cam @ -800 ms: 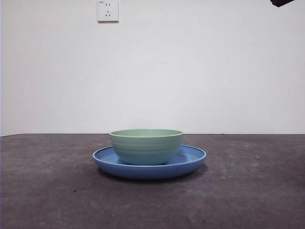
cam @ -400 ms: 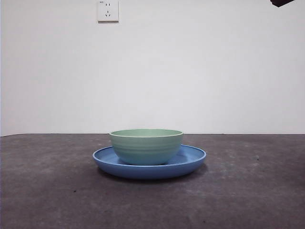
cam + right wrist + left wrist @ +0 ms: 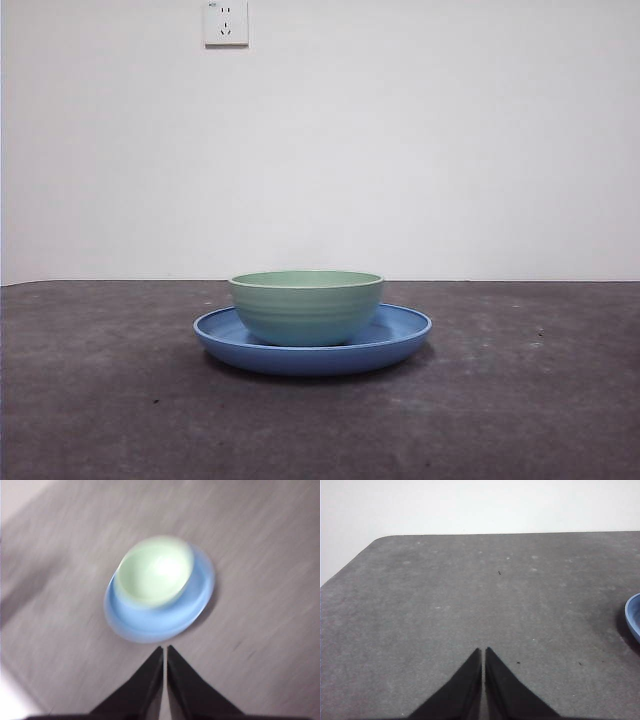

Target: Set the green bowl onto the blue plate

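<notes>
The green bowl (image 3: 307, 307) stands upright inside the blue plate (image 3: 400, 338) at the middle of the dark table. In the right wrist view, blurred by motion, the green bowl (image 3: 156, 570) rests in the blue plate (image 3: 150, 622), and my right gripper (image 3: 164, 651) hangs high above them with its jaws shut and nothing between them. My left gripper (image 3: 483, 652) is shut and empty over bare table, off to one side of the plate, whose blue rim (image 3: 634, 617) shows at the frame's edge. Neither gripper appears in the front view.
The dark grey table (image 3: 100, 400) spreads wide around the plate. A white wall with a socket (image 3: 226, 22) rises behind it. The table's rounded far corner (image 3: 382, 539) shows in the left wrist view.
The black tip at the front view's top right corner has left the picture. Bowl and plate have stayed put.
</notes>
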You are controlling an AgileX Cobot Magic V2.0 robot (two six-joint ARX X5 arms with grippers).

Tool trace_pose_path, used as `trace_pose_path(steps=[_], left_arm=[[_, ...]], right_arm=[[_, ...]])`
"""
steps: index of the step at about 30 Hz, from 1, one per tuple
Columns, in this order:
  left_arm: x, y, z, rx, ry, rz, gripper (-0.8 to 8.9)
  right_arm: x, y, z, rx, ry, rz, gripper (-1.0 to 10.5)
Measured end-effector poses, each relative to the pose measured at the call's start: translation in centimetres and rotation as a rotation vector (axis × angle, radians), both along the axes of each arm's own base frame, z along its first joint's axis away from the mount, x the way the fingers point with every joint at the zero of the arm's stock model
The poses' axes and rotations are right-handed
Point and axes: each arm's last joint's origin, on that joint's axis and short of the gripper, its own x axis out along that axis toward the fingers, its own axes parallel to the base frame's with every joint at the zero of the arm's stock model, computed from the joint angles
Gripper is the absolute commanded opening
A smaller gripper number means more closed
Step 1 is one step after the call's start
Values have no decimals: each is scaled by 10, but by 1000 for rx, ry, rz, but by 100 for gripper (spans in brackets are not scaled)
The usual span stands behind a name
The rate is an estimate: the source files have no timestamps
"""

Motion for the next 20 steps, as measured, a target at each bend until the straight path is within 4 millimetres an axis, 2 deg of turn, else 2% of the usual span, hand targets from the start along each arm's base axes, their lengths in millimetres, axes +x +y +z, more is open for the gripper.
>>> trace_pose_path(steps=[3, 6, 11, 14, 20], left_arm=[[0, 0, 0, 0, 0, 0, 12], [0, 0, 0, 0, 0, 0, 12], [0, 0, 0, 0, 0, 0, 12], [0, 0, 0, 0, 0, 0, 12], [0, 0, 0, 0, 0, 0, 12]], right_arm=[[-8, -15, 3, 31, -148, -102, 8], [-15, -29, -9, 32, -266, -228, 8], [-23, -40, -49, 28, -421, -367, 8], [-27, -44, -76, 14, -480, -445, 8], [-31, -49, -117, -6, -556, -560, 8]])
